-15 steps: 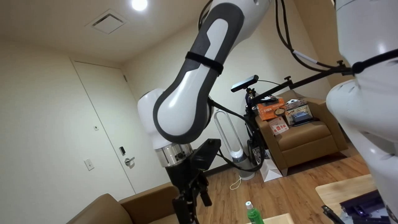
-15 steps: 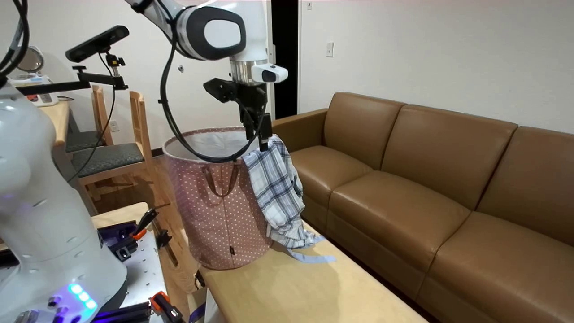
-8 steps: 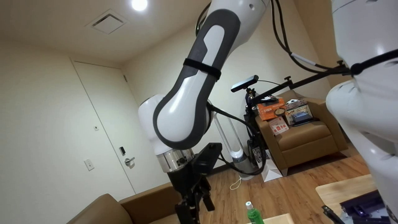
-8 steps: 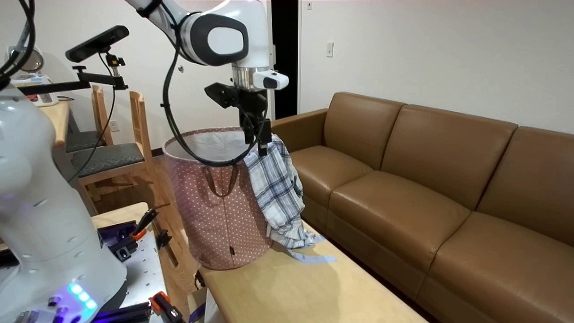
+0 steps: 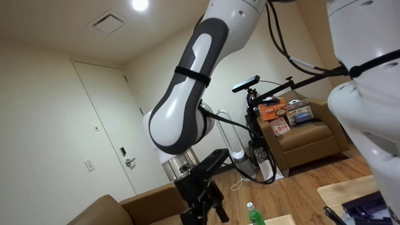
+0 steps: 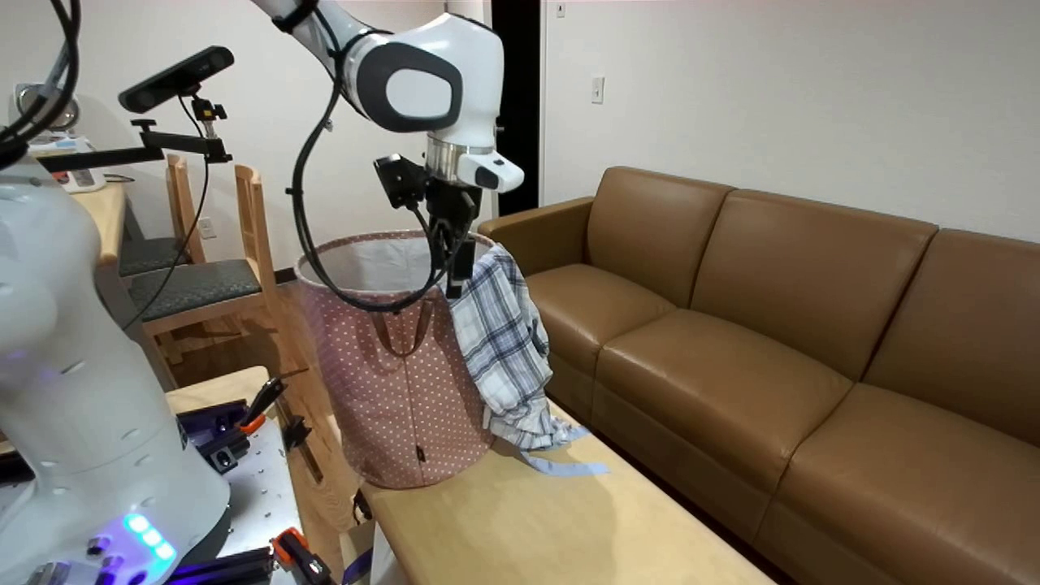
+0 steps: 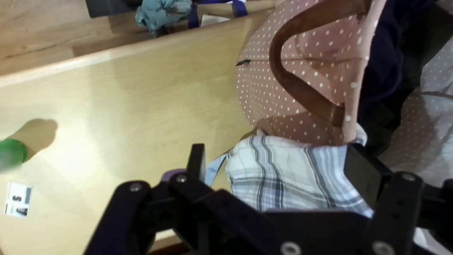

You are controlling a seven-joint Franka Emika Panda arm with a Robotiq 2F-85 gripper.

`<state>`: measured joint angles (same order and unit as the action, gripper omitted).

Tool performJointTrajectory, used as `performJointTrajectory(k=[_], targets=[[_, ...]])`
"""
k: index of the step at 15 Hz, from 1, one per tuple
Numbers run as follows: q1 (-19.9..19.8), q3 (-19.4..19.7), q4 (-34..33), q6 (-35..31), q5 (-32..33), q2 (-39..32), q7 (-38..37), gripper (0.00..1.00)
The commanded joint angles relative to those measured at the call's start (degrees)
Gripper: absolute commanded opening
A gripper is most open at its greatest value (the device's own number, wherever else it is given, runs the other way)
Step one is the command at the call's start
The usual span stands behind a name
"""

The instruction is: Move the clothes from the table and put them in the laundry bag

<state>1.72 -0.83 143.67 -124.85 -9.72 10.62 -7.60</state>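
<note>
Plaid garment (image 6: 505,349) near downturned, parted jaws

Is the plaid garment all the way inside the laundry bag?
No, in an exterior view the plaid garment hangs down the outside of the laundry bag, reaching to the table.

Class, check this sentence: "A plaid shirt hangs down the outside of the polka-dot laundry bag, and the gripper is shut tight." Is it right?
Not quite: the gripper isn't shut. The wrist view shows its jaws wide apart. The rest is right: the plaid shirt hangs down the outside of the polka-dot laundry bag.
</note>
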Motion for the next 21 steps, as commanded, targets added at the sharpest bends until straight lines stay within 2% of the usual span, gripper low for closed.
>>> performJointTrajectory(k=[1, 4, 5, 8, 10, 14, 19, 20, 21], targets=[[-0.98, 0.94, -1.38, -0.02, -4.93, -6.51, -3.96, 1.0], [-1.64, 1.87, -1.08, -1.63, -9.1, -9.79, -7.49, 1.0], [-1.33, 1.53, -0.2, -1.2, -6.02, -7.63, -5.27, 1.0], [-1.52, 2.04, -0.59, -1.35, -7.85, -9.67, -6.04, 1.0], [-1.64, 2.23, -1.31, 0.44, -13.85, -9.24, -9.55, 1.0], [-1.47, 1.99, -1.65, -1.07, -19.59, -10.04, -17.84, 1.0], [-2.27, 2.83, -3.22, 0.75, -24.38, -13.15, -26.43, 1.0], [-1.99, 2.55, -1.27, -0.88, -22.06, -10.56, -23.43, 1.0], [-2.06, 2.71, -1.46, -0.72, -22.57, -11.17, -24.39, 1.0]])
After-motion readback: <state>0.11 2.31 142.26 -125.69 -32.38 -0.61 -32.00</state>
